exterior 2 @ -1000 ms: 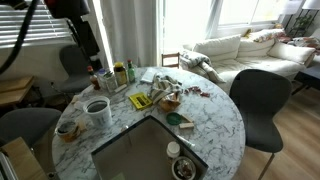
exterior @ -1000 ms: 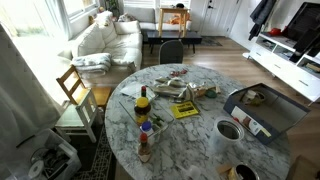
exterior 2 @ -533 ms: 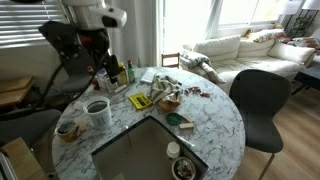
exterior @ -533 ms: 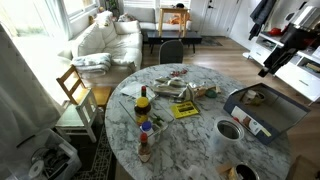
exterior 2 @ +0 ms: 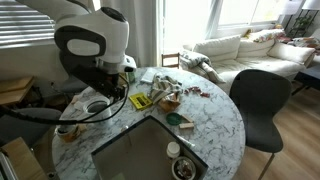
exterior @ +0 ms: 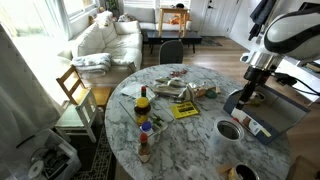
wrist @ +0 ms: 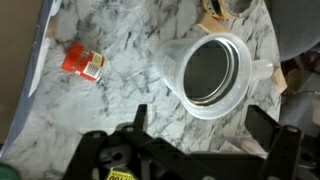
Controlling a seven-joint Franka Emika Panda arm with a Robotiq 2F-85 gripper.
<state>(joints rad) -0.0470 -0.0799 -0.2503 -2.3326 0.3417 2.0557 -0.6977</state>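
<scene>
The gripper (wrist: 200, 140) hangs over the marble table (wrist: 120, 95) with its jaws spread wide and nothing between them. Just ahead of it stands a white cup (wrist: 215, 75), upright with a dark inside, apart from the fingers. In an exterior view the cup (exterior: 230, 129) sits near the table's edge, just beside a grey tray (exterior: 275, 112). A small red-lidded jar (wrist: 83, 62) lies nearby.

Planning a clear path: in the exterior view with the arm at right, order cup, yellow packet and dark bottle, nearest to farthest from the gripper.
From the gripper:
1. cup, just below it in the picture.
2. yellow packet, mid-table.
3. dark bottle, at the table's opposite side from the arm.
</scene>
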